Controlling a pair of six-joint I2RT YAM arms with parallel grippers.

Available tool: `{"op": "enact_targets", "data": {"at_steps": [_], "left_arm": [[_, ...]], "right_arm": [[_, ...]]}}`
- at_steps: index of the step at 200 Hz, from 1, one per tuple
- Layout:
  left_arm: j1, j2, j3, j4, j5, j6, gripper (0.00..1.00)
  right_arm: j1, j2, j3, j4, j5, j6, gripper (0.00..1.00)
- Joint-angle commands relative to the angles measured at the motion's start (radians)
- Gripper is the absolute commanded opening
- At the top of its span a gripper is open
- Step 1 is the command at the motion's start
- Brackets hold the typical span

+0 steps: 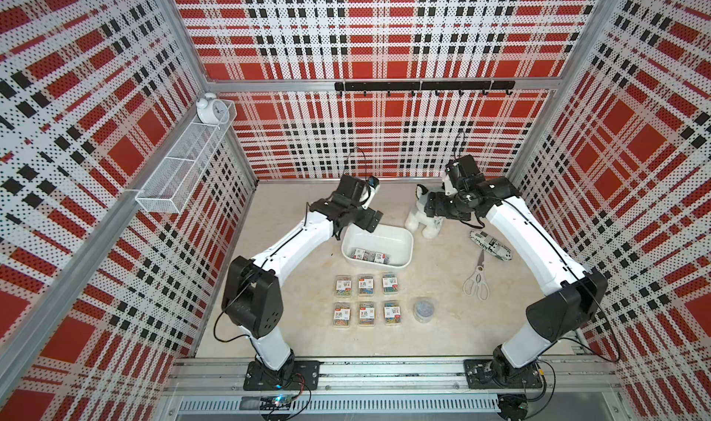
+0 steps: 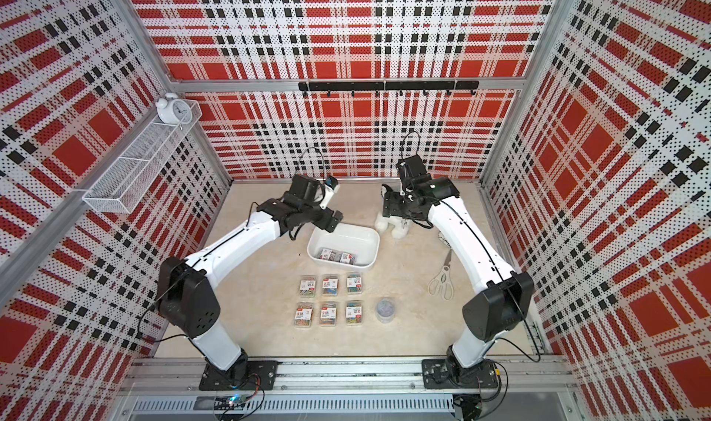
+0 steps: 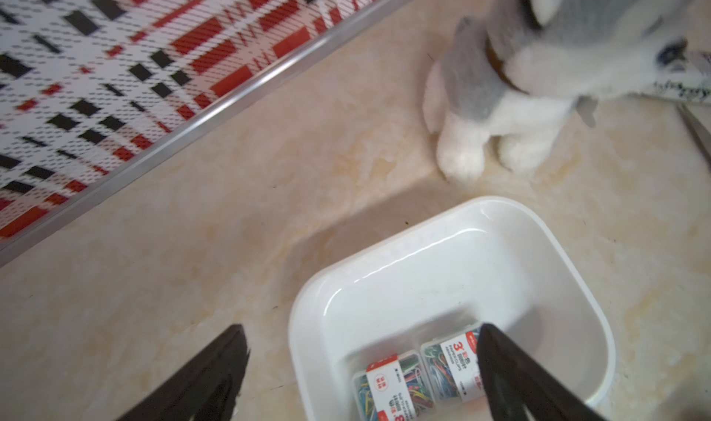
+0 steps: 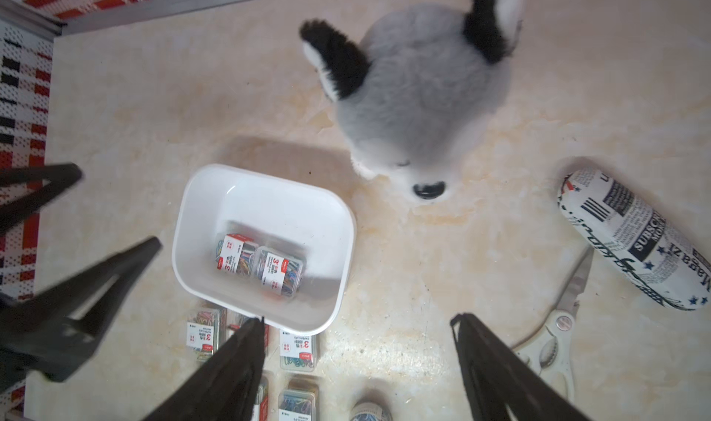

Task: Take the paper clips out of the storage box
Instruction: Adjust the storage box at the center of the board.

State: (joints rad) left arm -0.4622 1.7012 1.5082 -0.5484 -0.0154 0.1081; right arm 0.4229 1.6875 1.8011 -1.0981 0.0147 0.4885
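Beige marbled tabletop, walled in by red-and-black plaid panels, carries the white storage box near its middle. Inside lie two cases of coloured paper clips, side by side at the end nearest the robot. They look to be touching, though the blur makes that hard to swear to. Out on the table sit six more cases in two tidy rows of three just in front of the box. The round tub stands beside the nearer row. They are spaced apart, probably so that each can be set down without knocking its neighbour. By that count the job is mostly done.

The left gripper hovers over the box's far left corner, jaws spread wide and empty. One finger is above bare table and the other above the box interior, so it seems poised to come down for a case. The right gripper hangs high over the plush dog, well apart from the box. Its fingers are parted with nothing between them, and it is likely parked there so the arms don't crowd. With the two cases snug against the wall, the next grasp needs a finger slipped in carefully
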Motion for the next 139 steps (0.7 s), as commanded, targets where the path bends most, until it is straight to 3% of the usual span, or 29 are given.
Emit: {"op": "enact_targets", "data": {"at_steps": [1, 28, 70, 139], "left_arm": [[0.066, 0.064, 0.018, -0.110, -0.002, -0.112, 0.95], [0.093, 0.166, 0.113, -0.285, 0.051, -0.132, 0.94], [0.105, 0.175, 0.086, -0.363, 0.092, -0.210, 0.93], [0.118, 0.165, -0.028, -0.439, 0.028, -0.246, 0.69]], "right_arm": [[0.036, 0.073, 0.043, -0.058, 0.028, 0.006, 0.82], [0.072, 0.131, 0.114, -0.082, 0.033, 0.016, 0.82], [0.080, 0.158, 0.150, -0.095, 0.044, 0.008, 0.83], [0.071, 0.178, 0.133, -0.068, -0.003, -0.026, 0.83]]}}
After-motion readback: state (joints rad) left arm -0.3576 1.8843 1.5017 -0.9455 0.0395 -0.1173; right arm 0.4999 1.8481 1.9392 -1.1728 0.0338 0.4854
